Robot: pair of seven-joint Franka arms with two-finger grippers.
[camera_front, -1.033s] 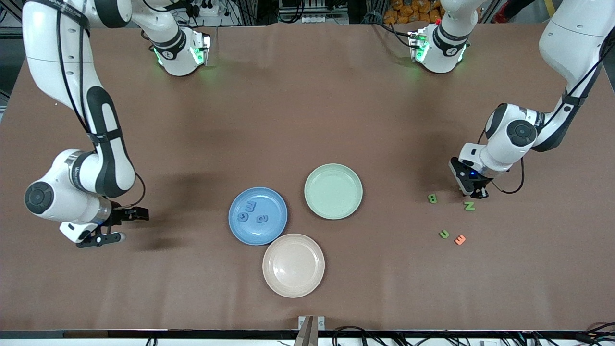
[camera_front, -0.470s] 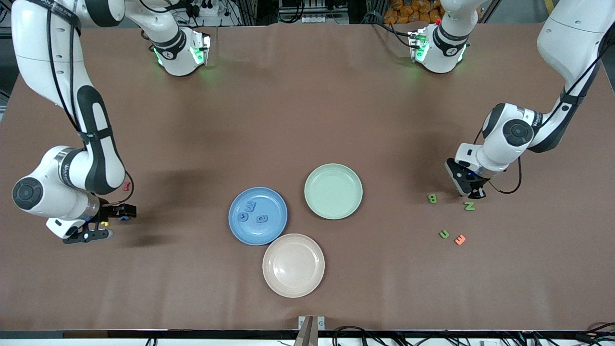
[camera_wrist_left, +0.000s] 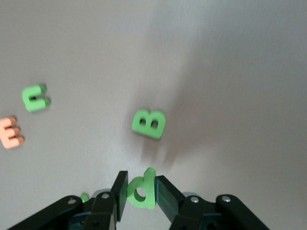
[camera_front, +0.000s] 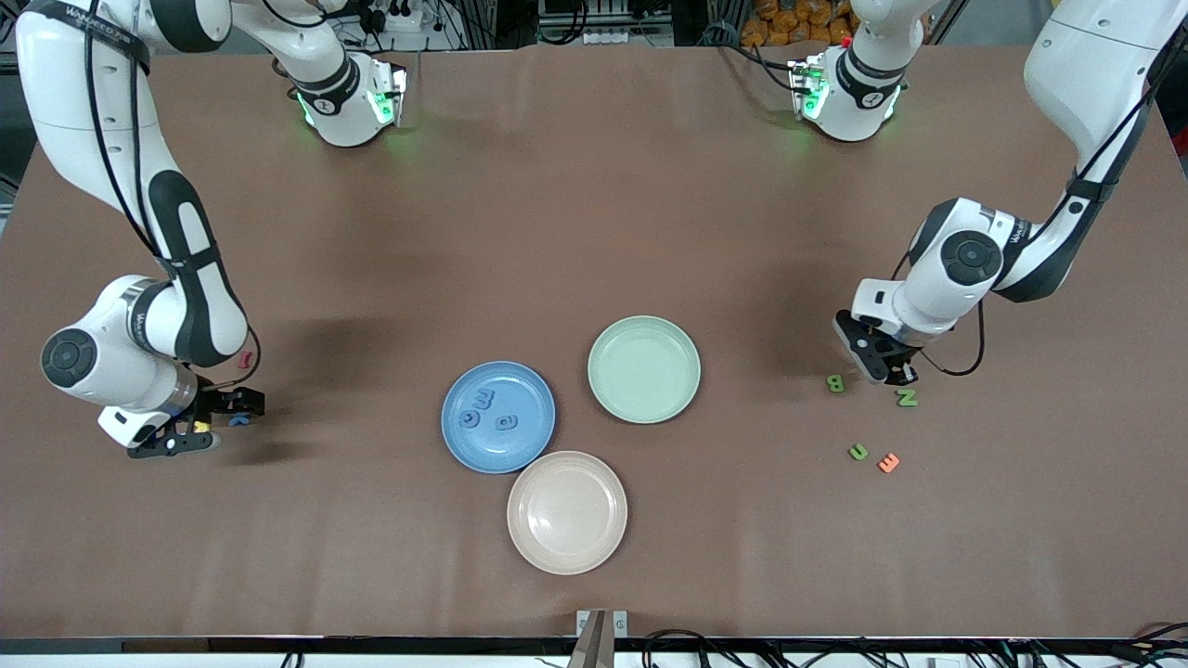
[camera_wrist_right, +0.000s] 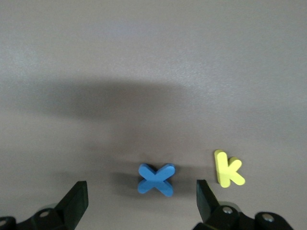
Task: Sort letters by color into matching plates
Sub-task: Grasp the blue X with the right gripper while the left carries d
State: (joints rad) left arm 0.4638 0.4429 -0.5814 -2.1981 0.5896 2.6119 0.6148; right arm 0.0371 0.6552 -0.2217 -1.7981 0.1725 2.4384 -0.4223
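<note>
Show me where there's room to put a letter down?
The mint green plate and the beige plate hold nothing. The blue plate already carries three blue letters. It's crowded at the left arm's end, where the green B, N, U and orange E cluster under the left gripper.

Beige plate [camera_front: 567, 512]; orange E [camera_front: 889, 462]; yellow K [camera_wrist_right: 228, 169].

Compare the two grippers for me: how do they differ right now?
The left gripper is shut on a green letter, near the green B; the right gripper is open and holds nothing. The left one works at the left arm's end of the table, the right one over a blue X. Both are low over the table.
</note>
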